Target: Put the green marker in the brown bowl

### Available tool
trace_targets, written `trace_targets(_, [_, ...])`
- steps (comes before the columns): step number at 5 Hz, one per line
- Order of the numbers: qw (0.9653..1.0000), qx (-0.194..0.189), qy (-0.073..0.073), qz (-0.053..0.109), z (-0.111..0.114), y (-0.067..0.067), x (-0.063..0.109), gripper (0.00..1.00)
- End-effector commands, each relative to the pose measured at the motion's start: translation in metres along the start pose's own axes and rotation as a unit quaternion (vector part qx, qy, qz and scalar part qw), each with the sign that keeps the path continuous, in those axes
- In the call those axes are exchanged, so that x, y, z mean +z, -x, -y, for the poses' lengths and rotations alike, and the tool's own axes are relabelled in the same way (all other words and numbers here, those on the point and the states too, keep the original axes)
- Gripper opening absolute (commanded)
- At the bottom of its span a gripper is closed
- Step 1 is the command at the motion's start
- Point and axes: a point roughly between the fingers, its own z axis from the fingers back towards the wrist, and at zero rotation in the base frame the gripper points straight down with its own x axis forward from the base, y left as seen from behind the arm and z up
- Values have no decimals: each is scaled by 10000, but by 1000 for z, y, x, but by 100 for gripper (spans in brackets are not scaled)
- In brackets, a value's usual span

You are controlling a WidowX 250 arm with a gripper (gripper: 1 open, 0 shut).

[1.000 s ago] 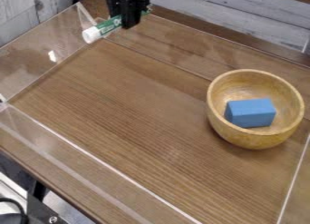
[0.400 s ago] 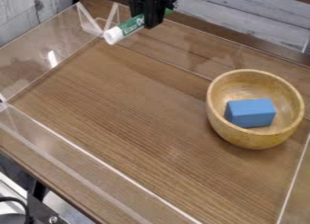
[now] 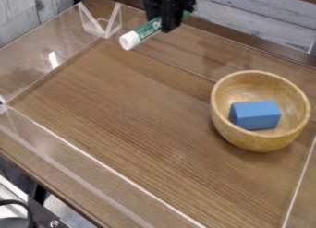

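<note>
The green marker (image 3: 140,32) hangs tilted above the far left of the wooden table, its white end pointing down-left and its green part up by the fingers. My black gripper (image 3: 165,21) points down and is shut on the marker's green end. The brown bowl (image 3: 261,84) stands at the right of the table, well to the right of and nearer than the gripper. It is round, light wood, with a thick rim.
A blue rectangular block (image 3: 257,114) lies inside the bowl. Clear plastic walls (image 3: 50,56) ring the table top, with a raised clear corner piece (image 3: 96,19) just left of the marker. Dark wood tabletop (image 3: 136,121) spreads between gripper and bowl.
The gripper has carried the marker to the right along the far edge and slightly towards the near side. Bowl and block have not moved.
</note>
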Motion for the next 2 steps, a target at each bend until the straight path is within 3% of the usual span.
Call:
trace_targets(1, [9990,-24,-92,446,11,-4,26,0])
trace_targets(2, [9986,-21,-65,518,23,-5,28,0])
